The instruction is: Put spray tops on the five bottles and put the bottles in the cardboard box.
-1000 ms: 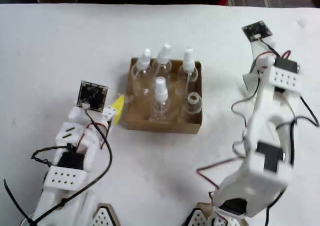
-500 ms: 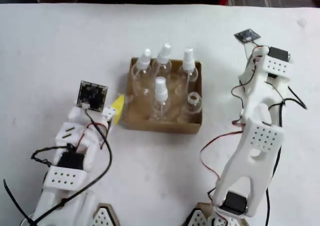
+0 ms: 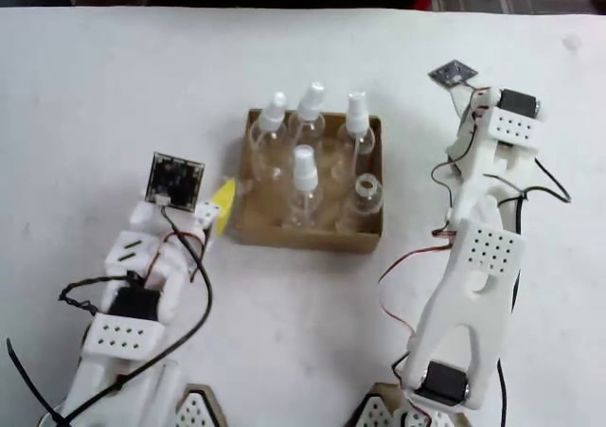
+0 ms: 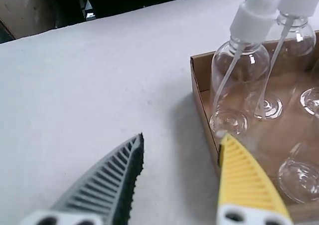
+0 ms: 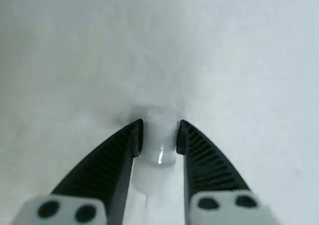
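A cardboard box (image 3: 308, 233) in the middle of the table holds five clear bottles. Three capped bottles (image 3: 309, 116) stand along its far side and another capped bottle (image 3: 303, 186) stands in front. The fifth bottle (image 3: 365, 195), in the near right corner, has an open neck. My left gripper (image 4: 182, 137) is open, low beside the box's left wall (image 4: 199, 93), its yellow finger (image 3: 222, 204) close to the cardboard. To the right of the box, my right gripper (image 5: 159, 127) points down at the table, shut on a white spray top (image 5: 158, 155).
The white table (image 3: 114, 77) spreads wide to the left of and beyond the box. The right arm (image 3: 478, 257) stretches along the table's right side with loose wires hanging. Dark floor lies past the far edge.
The right arm has shifted a little to the left, its wrist still above the table right of the box. The left arm and the bottles have stayed put.
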`<state>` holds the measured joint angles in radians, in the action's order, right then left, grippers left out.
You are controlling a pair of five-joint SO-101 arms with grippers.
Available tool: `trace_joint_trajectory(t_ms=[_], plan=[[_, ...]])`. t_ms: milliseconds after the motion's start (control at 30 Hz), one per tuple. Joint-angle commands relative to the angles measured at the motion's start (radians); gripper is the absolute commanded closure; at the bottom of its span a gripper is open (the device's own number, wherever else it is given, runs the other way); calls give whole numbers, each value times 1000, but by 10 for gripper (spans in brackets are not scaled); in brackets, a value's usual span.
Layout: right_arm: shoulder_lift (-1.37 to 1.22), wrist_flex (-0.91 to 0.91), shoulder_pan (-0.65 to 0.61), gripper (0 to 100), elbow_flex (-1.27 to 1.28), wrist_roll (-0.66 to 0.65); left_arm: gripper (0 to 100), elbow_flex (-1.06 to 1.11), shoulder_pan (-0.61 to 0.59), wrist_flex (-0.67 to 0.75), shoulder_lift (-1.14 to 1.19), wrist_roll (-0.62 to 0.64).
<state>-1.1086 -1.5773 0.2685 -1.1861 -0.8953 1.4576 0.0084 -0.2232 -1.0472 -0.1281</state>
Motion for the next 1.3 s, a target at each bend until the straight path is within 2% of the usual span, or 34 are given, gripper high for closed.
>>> trace_joint_trajectory(t_ms=[0,133,267,533,867,1067,1267], plan=[[19,-48,-18,947,-106,-17,767,-8,10,28,-19,-9],[19,-114,-16,985,-212,-17,767,-8,10,28,-19,-9],[19,-148,-13,984,-321,-8,767,-8,8,28,-19,-9],[53,-153,4,984,-476,158,767,-8,5,26,-19,-9],[352,-156,-31,984,-310,178,767,-8,8,28,-19,-9],[687,-154,-79,984,9,407,767,-8,8,28,-19,-9],[1129,-150,-232,984,410,559,767,-8,7,25,-19,-9]])
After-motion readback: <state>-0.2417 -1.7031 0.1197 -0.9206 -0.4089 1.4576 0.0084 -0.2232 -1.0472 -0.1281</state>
